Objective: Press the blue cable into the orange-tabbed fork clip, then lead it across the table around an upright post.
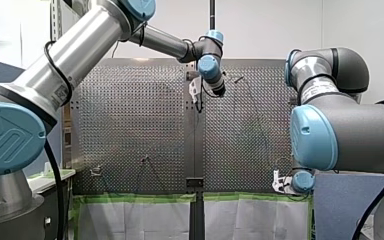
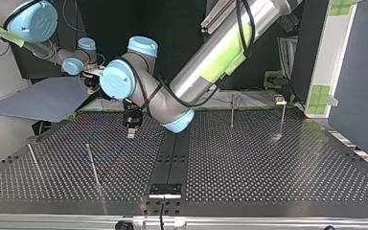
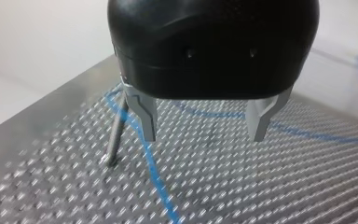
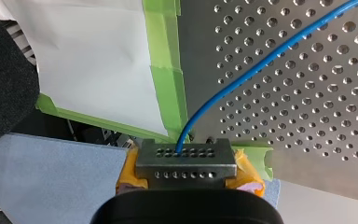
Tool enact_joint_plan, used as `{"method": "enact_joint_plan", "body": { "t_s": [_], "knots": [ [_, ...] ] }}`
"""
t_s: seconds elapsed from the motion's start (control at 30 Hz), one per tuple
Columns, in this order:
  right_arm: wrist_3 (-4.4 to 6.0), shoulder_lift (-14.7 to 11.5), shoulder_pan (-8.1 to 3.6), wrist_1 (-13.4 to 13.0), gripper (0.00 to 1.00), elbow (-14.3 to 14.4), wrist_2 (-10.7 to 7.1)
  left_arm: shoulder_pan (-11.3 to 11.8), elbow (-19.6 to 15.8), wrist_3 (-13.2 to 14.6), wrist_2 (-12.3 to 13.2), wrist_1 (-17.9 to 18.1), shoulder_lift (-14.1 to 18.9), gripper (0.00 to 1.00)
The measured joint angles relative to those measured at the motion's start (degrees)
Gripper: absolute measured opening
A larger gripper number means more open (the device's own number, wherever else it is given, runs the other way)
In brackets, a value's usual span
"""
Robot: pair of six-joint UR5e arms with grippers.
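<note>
The blue cable (image 4: 242, 74) runs over the perforated table (image 4: 317, 116) into my right gripper (image 4: 185, 161), which has yellow pads and is shut on its end at the table's green-taped edge. From there it curves past a thin upright post (image 3: 114, 137) and under my left gripper (image 3: 204, 139). That gripper hangs open just above the table, its metal fingers (image 3: 145, 119) empty, with the cable (image 3: 156, 177) below and behind them. In the top view my left gripper (image 2: 132, 132) hovers left of the centre strip, above a faint arc of cable (image 2: 112, 149). No orange tab shows clearly.
Upright posts stand at the top view's near left (image 2: 94, 165) and far right (image 2: 231, 110), and a small clip-like fixture (image 2: 280, 99) sits at the far right. My left arm (image 2: 211, 62) slants over the table's middle. A grey-blue sheet (image 2: 43, 100) lies beyond the edge.
</note>
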Motion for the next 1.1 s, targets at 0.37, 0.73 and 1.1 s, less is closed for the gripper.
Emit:
{"method": "enact_joint_plan", "body": {
  "t_s": [0.37, 0.73, 1.1],
  "knots": [
    [-0.46, 0.0, 0.11, 0.9, 0.00, -0.4, 0.05, -2.3, -4.1, 3.3, 2.7, -1.3, 2.5, 0.96],
    [-0.86, 0.0, 0.19, 1.0, 0.00, -0.5, 0.10, -2.9, 1.3, 8.4, 7.4, -3.8, 2.5, 0.99],
    [-0.89, 0.0, 0.39, 1.0, 0.00, -0.5, 0.05, -2.0, 7.5, 8.7, 8.0, -4.7, 2.3, 0.99]
  ]
}}
